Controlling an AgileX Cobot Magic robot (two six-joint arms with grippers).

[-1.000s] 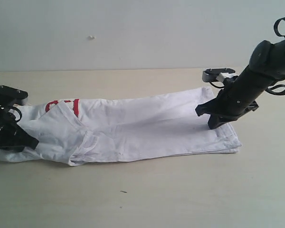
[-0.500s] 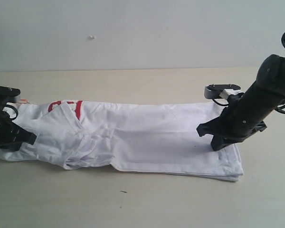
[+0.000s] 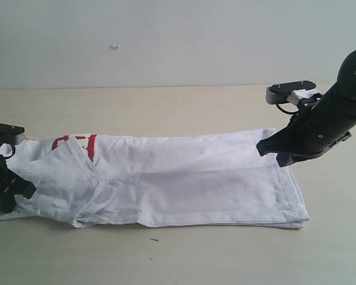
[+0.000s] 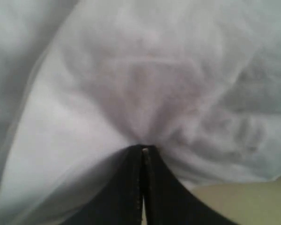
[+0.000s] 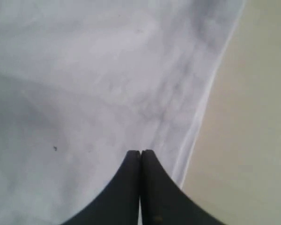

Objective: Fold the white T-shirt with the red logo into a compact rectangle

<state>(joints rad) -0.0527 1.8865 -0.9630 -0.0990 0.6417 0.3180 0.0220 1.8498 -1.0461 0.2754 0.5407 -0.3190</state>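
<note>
**Exterior view.** One shirt [image 3: 184, 184] lay on the table [image 3: 184, 261], folded into a long strip running left to right. Its hem end was on the right and its bunched, creased end on the left. One logo [image 3: 77, 144] showed only in part, as red strokes near the far edge of the left end, with a flap of cloth lying over the rest. Two grippers were in view. The left gripper [image 3: 24, 189] sat low on the shirt's left end, touching the cloth. The right gripper [image 3: 273, 151] hung at the far right corner of the shirt and looked clear of the cloth, its jaws pressed together. One dark speck [image 3: 154, 240] lay on the bare table in front of the shirt, apart from it. The wall [image 3: 225, 41] behind bore one small pale mark [image 3: 114, 46].

**Left wrist view.** The left gripper [image 4: 143, 149] had its jaws closed tight. The shirt [image 4: 145, 79] puckered in creases that ran together at the tips, so a pinch of cloth was caught there. A sliver of table [image 4: 243, 197] showed beside it.

**Right wrist view.** The right gripper [image 5: 140, 153] had its jaws shut with nothing between them. The tips pointed at the shirt [image 5: 93, 84], just inside its stacked edges. The cloth there lay smooth with one tiny dark fleck [image 5: 55, 148] on it, and bare table [image 5: 262, 131] lay beyond the edge.
</note>
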